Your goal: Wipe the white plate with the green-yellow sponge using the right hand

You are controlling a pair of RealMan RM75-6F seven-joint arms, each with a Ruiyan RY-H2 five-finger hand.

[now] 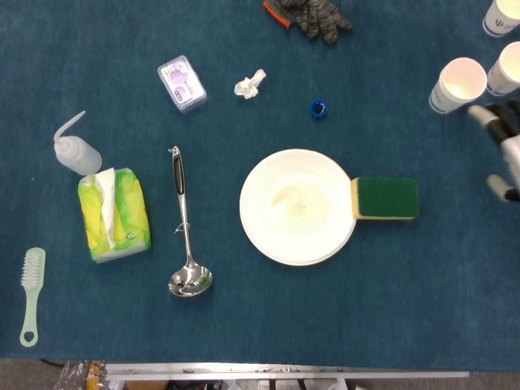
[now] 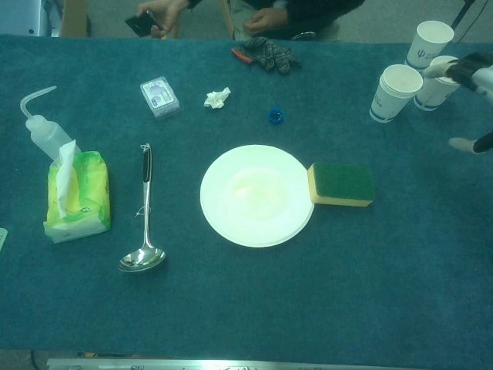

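Blue cloth bears sponge [image 1: 385,199] touching plate [image 1: 297,206]; right hand [image 1: 505,150] apart, fingers spread, empty.

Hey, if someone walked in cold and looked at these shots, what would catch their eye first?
Probably the round white plate at the middle of the blue table, with the green-yellow sponge lying flat against its right edge. Next, the bright yellow-green tissue pack at the left and the shiny metal ladle beside it. The right hand shows only at the right edge, holding nothing, near the white paper cups.
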